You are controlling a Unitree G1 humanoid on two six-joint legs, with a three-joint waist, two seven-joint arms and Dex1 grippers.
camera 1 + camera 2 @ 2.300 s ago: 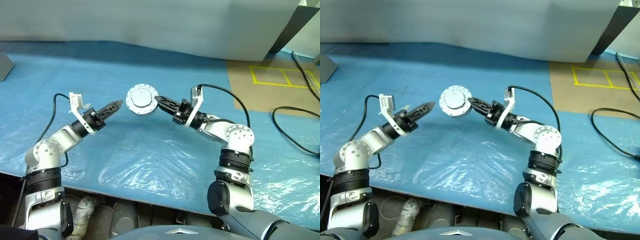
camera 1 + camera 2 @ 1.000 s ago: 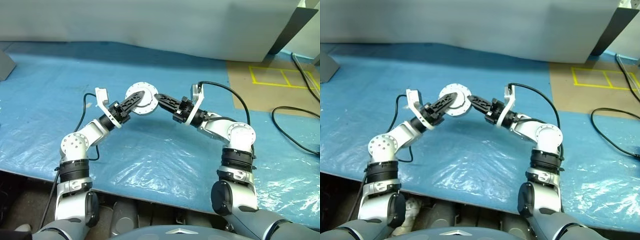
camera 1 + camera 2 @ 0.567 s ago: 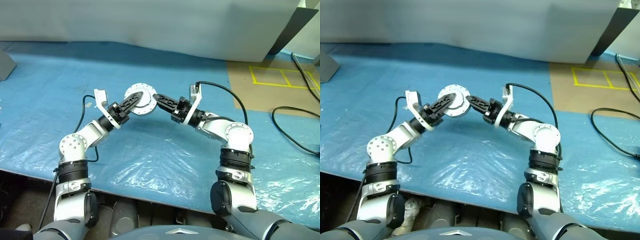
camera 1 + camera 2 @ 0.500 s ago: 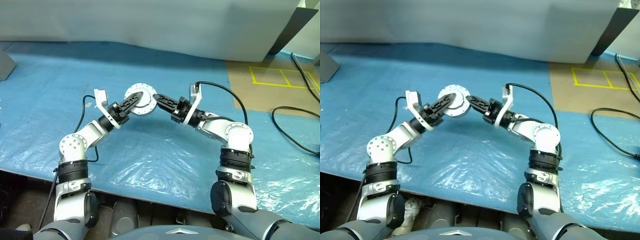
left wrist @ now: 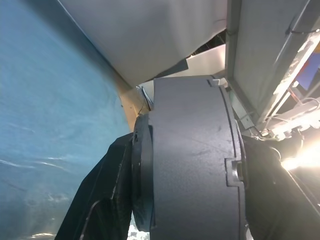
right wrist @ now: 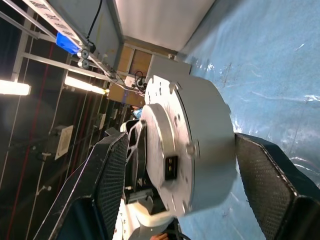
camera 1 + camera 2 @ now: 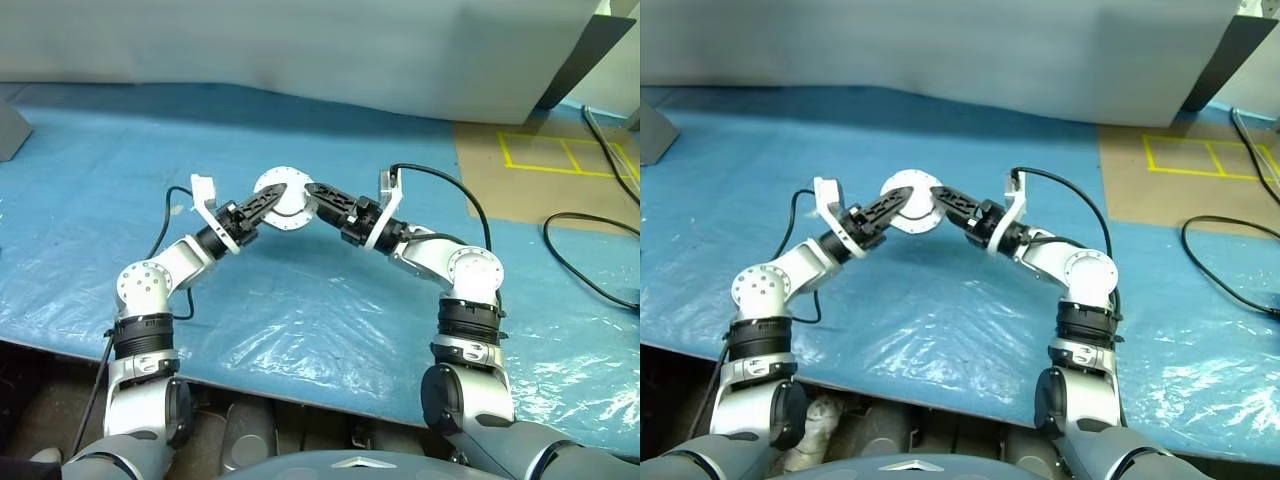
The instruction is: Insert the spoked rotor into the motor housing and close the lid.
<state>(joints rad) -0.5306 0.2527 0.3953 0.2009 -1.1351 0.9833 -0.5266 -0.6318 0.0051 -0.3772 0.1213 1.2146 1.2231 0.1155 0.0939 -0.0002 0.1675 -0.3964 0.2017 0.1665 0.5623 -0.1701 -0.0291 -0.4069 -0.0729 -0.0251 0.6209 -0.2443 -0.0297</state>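
The left gripper (image 7: 272, 199) pinches the motor housing (image 7: 281, 199) by its rim, holding it up above the blue plastic sheet (image 7: 300, 310). The right gripper (image 7: 314, 192) sits at the housing's other edge, its 2 fingers (image 6: 107, 170) spread clear of it

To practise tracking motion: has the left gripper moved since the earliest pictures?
Yes. The left gripper has swung toward the motor housing and now clasps it.
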